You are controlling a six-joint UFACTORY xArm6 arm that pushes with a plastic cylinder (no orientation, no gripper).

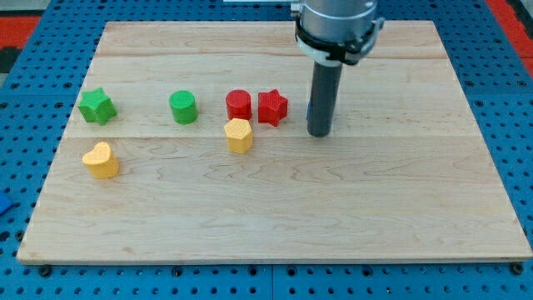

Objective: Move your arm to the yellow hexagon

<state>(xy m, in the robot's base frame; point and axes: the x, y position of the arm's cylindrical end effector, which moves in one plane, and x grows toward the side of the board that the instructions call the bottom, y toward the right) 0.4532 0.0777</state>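
The yellow hexagon (pixel 239 135) lies near the board's middle, just below the red cylinder (pixel 238 104). My tip (pixel 319 132) rests on the board to the right of the yellow hexagon, about a block's width right of the red star (pixel 272 107). A sliver of a blue block (pixel 309 109) shows behind the rod; its shape is hidden. The tip touches none of the visible blocks that I can tell.
A green cylinder (pixel 183 107) and a green star (pixel 97 106) lie to the left in the same row. A yellow heart (pixel 101 160) lies at the lower left. The wooden board (pixel 275 217) sits on a blue pegboard (pixel 25 125).
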